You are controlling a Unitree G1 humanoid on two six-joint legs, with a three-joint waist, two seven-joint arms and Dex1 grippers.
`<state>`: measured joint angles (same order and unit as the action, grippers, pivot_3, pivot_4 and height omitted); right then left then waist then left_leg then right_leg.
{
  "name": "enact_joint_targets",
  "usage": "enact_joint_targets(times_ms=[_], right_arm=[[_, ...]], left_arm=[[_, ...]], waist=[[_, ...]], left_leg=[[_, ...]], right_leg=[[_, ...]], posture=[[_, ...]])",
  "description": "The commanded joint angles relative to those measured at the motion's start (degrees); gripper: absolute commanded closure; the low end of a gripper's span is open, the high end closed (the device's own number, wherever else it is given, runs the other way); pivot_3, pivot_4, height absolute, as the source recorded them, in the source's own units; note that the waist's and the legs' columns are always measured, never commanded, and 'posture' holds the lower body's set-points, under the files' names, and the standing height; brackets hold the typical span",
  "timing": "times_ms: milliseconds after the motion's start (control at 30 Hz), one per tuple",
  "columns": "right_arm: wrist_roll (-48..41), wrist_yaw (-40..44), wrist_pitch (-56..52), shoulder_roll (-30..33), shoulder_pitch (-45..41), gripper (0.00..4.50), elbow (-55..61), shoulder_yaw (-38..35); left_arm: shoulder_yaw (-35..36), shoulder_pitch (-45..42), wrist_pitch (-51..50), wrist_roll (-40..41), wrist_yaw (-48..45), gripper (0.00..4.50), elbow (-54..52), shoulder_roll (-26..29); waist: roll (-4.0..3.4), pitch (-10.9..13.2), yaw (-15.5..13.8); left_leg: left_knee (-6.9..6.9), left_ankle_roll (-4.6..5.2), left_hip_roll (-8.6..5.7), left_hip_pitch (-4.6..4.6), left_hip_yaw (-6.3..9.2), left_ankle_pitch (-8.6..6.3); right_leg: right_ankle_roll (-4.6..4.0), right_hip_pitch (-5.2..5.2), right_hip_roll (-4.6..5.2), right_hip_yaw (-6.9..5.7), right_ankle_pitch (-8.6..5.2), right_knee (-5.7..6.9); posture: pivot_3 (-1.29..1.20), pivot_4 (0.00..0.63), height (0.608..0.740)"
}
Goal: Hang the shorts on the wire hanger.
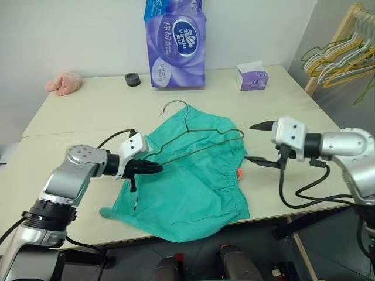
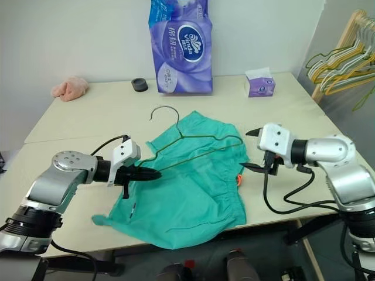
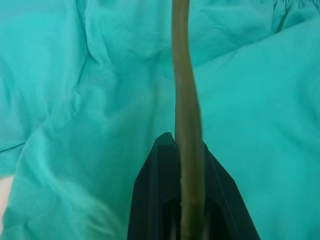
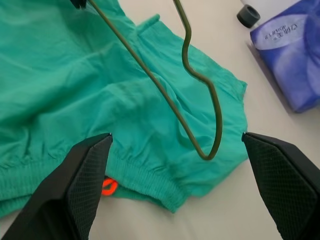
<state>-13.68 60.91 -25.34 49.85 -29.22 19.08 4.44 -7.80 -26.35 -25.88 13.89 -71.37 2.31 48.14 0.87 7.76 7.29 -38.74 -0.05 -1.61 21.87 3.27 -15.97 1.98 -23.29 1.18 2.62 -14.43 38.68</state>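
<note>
1. On the pale worktop [image 1: 88, 105], the teal-green soft fabric shorts [image 1: 193, 187] lie flat, and the thin olive-bronze wire hanger [image 1: 205, 136] rests across their upper part, hook pointing toward the far wall.
2. Left gripper [image 1: 153, 168] has its black fingers pressed together, pinching the hanger's near-left corner; the hanger's long axis runs from there diagonally toward the right gripper [image 1: 258, 143].
3. Right gripper stands just beside the hanger's far end and the elastic waistband, fingers spread wide, holding nothing (the left is the nearer arm for the cloth).
4. Right wrist view shows the hanger's rounded shoulder lying between its fingers, above the waistband; left wrist view shows the wire clamped.
</note>
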Motion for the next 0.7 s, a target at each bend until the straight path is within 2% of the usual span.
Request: enact_joint_targets(times_ms=[33, 200, 367, 467, 700], right_arm=[[-1.7, 1.2, -5.1, 0.4, -1.7, 0.02, 2.6, 2.0], [1.4, 1.3, -7.3, -1.7, -5.8, 0.02, -0.5, 8.8], [3.8, 5.4, -7.9, -2.3, -10.6, 0.02, -5.8, 14.9], [4.7, 7.1, -8.2, -3.2, -12.2, 0.62, -8.0, 17.1], [5.2, 9.1, -11.0, -3.2, -12.8, 3.15, -8.2, 18.8]], left_arm=[[-1.1, -1.6, 2.8, -1.2, -2.0, 4.5, -2.0, 1.2], [-2.4, -1.8, 4.1, -1.9, -4.1, 4.5, -3.7, 1.7], [-2.5, -1.7, 4.1, -2.3, -4.5, 4.5, -5.2, 2.0], [-2.4, -1.2, 4.1, -2.3, -4.4, 4.5, -6.2, 2.3], [-2.1, 0.3, 4.3, -2.1, -4.5, 4.5, -7.9, 3.1]], waist=[[0.0, 0.0, 0.0], [0.0, 0.0, 0.1], [-0.03, 0.1, 0.1], [-0.01, 0.1, 0.0], [-0.03, 0.1, -0.6]], left_leg=[[0.0, 0.0, 0.0, 0.01, -0.01, 0.0], [0.0, 0.0, 0.0, 0.03, -0.05, 0.0], [0.0, 0.0, 0.0, 0.04, -0.06, 0.0], [0.0, 0.0, 0.0, 0.05, -0.04, 0.0], [-0.01, 0.0, 0.0, 0.04, -0.05, 0.0]], right_leg=[[0.0, 0.0, 0.0, 0.0, 0.0, -0.02], [0.0, -0.01, 0.0, -0.03, 0.0, -0.05], [0.0, -0.02, -0.01, -0.09, 0.0, -0.06], [0.0, -0.02, 0.0, -0.08, 0.0, -0.06], [0.0, -0.03, 0.0, -0.1, 0.0, -0.06]], posture=[[-0.16, 0.113, 0.74], [-0.16, 0.114, 0.74], [-0.15, 0.113, 0.74], [-0.14, 0.112, 0.74], [-0.13, 0.113, 0.74]])
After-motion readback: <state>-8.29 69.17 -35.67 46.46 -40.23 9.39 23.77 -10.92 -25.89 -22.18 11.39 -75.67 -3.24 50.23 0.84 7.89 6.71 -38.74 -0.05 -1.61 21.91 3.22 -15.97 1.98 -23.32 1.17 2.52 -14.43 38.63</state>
